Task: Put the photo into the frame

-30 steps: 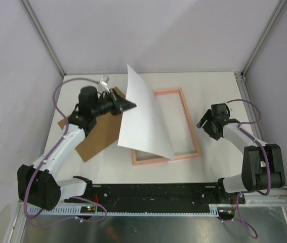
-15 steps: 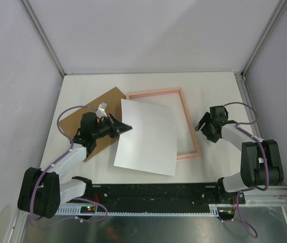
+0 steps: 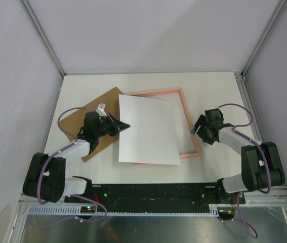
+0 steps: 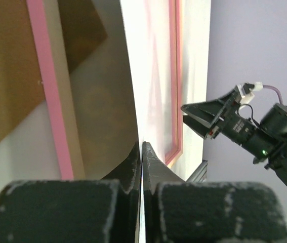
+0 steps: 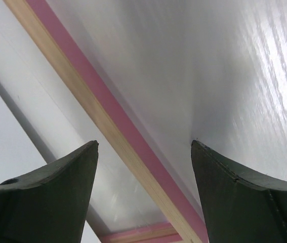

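Working over the table (image 3: 209, 86); locate the frame (image 3: 189, 121) lying flat, its right rail running between the wide-spread fingers of the right gripper (image 3: 198, 129), apparently untouched; find the photo (image 3: 148, 131), white side up, spread over the frame's left part and stretching away from the tips of the left gripper (image 3: 125, 125), pinched tight on the sheet's left edge; note the brown backing board (image 3: 100, 109) beneath and behind those left fingers; treat the photo as light, thin, floppy and easily creased; grip only at the margin, near an edge midpoint; expect sag at the free corners; avoid dragging across the rails.
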